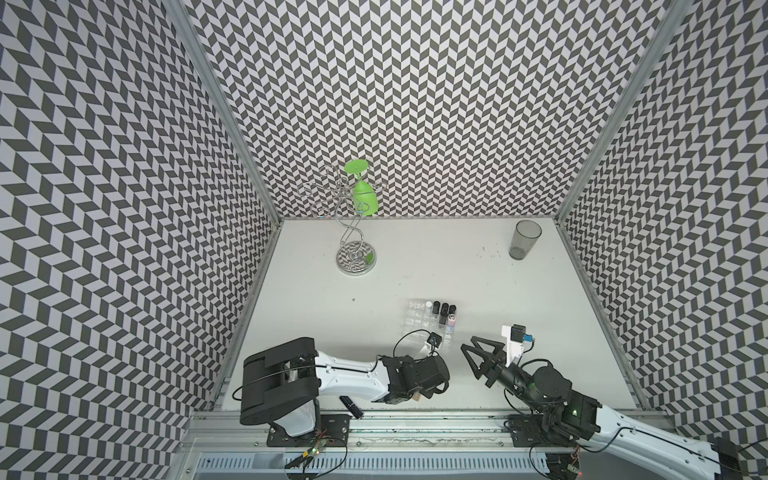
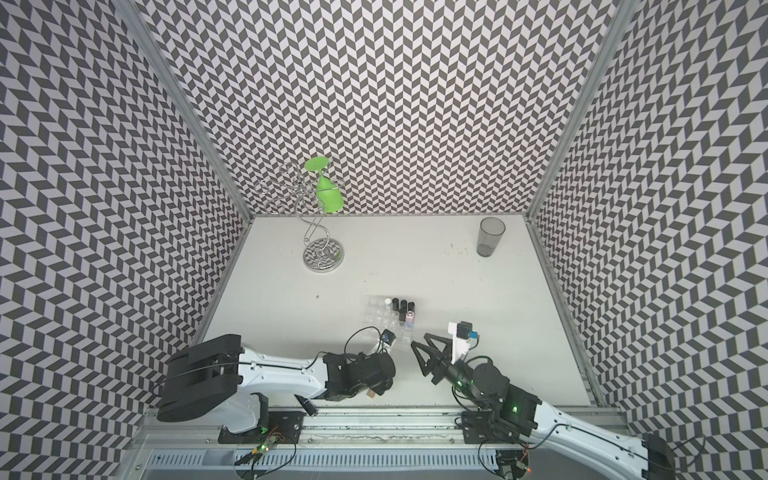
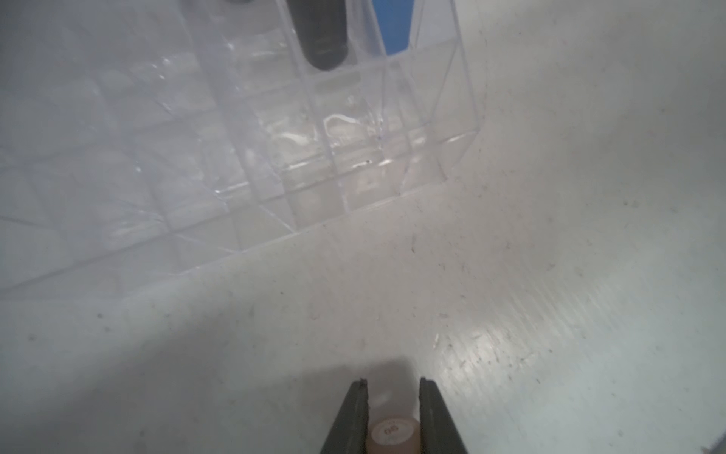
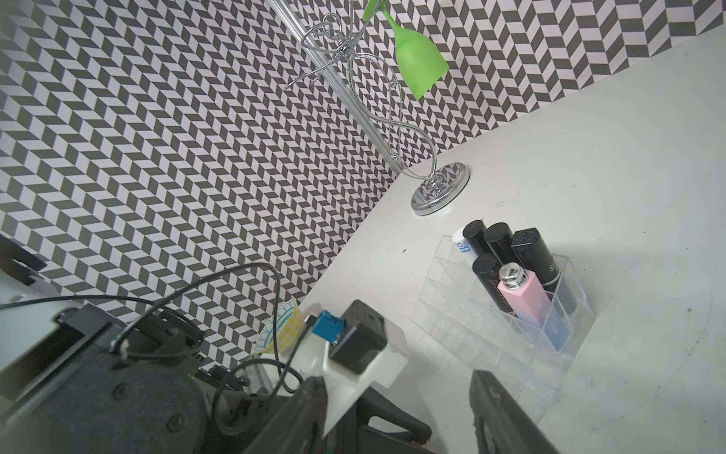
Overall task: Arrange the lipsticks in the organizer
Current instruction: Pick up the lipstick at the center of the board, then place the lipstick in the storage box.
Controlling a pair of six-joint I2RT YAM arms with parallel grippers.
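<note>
The left gripper [image 3: 393, 382] is clamped on the tan lipstick [image 3: 391, 432]. The tube is pinched between both fingers, low over the table [image 1: 478, 282], just on the near side of the organizer [image 1: 415, 316]. I cannot tell whether the tube touches the table.

The organizer sits about mid-table, toward the near side. Six lipsticks stand upright in its far right cells: a white one [image 4: 460, 240] at the far edge, four black ones [image 4: 501, 241], and the pink-to-blue one [image 4: 530, 304] on the right side.

Another black lipstick [image 1: 351, 406] lies flat at the table's near edge, under the left arm.

The right gripper [image 1: 468, 343] hovers just right of the organizer's near corner, its fingers spread wide with nothing between them.

A grey tumbler [image 1: 524, 240] stands at the far right. At the far left is a wire stand [image 1: 356, 257] with a green glass [image 1: 365, 195] hanging upside down from it.
</note>
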